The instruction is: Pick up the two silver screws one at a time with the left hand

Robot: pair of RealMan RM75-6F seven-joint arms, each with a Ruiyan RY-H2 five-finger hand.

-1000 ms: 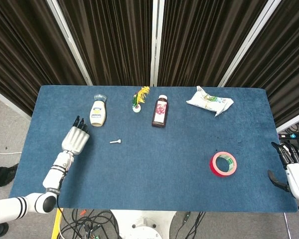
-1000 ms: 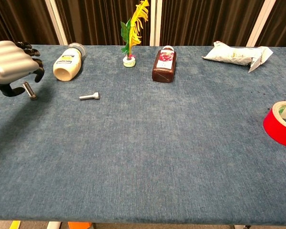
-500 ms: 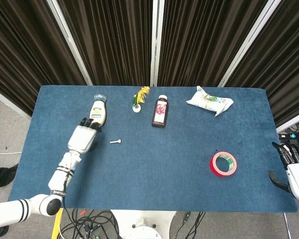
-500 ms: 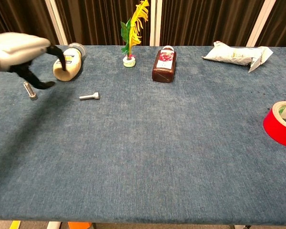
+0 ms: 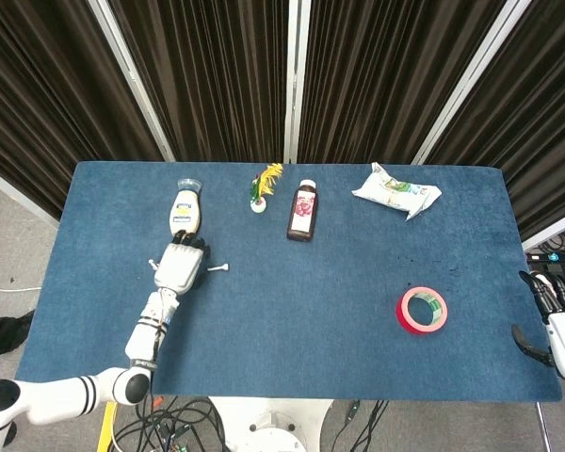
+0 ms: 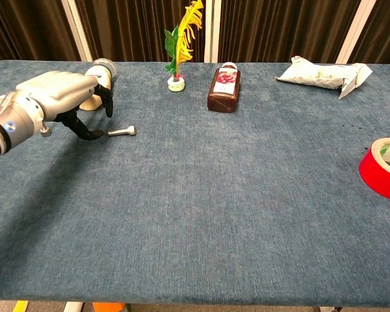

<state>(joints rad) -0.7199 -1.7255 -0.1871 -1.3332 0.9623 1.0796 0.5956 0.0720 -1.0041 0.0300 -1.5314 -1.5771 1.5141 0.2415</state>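
One silver screw [image 5: 218, 268] lies on the blue table [image 5: 320, 358], also seen in the chest view [image 6: 122, 131]. My left hand [image 5: 180, 265] hovers just left of it, palm down with its fingers apart and curved downward, holding nothing. In the chest view the left hand [image 6: 64, 96] has its dark fingertips [image 6: 94, 135] close to the screw's left end. The second silver screw [image 6: 45, 132] peeks out behind the hand's wrist, lying on the cloth. My right hand [image 5: 551, 315] rests off the table's right edge, empty, fingers loosely apart.
A cream squeeze bottle [image 6: 94, 81] lies just behind the left hand. Further right along the back stand a yellow-green feather toy [image 6: 179, 39], a dark bottle [image 6: 223, 88] and a white packet [image 6: 322, 73]. A red tape roll [image 6: 385, 168] lies at the right.
My left hand has swept to the right, from above the leftmost screw past it to the screw nearer the middle. Both screws stay on the table. The right hand has not moved.
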